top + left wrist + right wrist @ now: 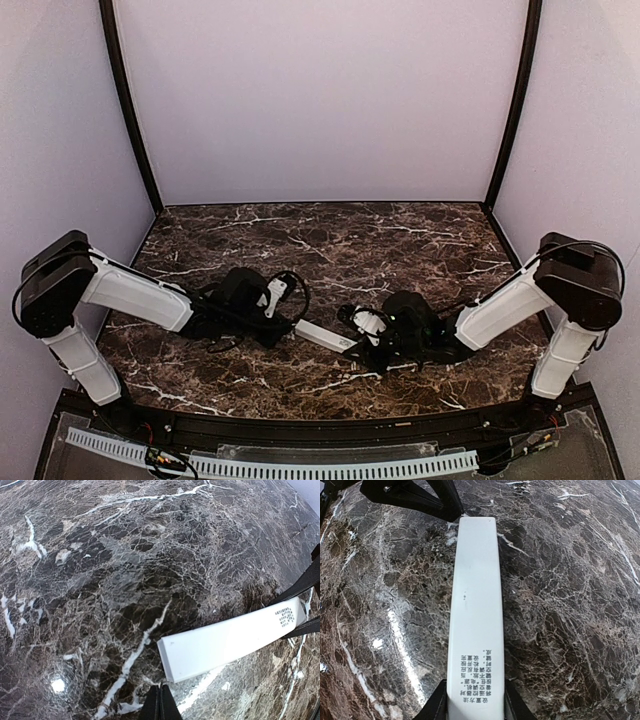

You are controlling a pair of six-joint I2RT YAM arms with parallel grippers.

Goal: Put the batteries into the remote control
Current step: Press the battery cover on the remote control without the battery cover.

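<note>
**While the right gripper (475,709) clasps the remote (474,595), the left gripper (160,702) is clenched empty**

Seen from the right wrist, the remote runs straight out from between the right fingers (437,706), one dark finger against each long edge of its near end. That reads as a grasp, though the contact itself sits at the very bottom of the view. The printed label (475,675) lies just ahead of those fingertips, facing up. Beyond it the white back is plain, with a tiny dark speck partway along.

At the remote's far end, the black body of the left gripper sits just beside the end edge; whether they touch I cannot tell.

From the left wrist, the left fingers (156,705) are pressed together with nothing between them. The remote's plain square end lies just ahead of the tips and off to their right, close to them. From there the bar slants away toward the right fingers, which close on the label end from above and below.

Both views show the remote lying flat on the dark marble table (100,555).

From above, the remote (325,337) spans the gap between the two grippers, the left gripper (288,321) at its upper-left end and the right gripper (362,346) at its lower-right end.
</note>
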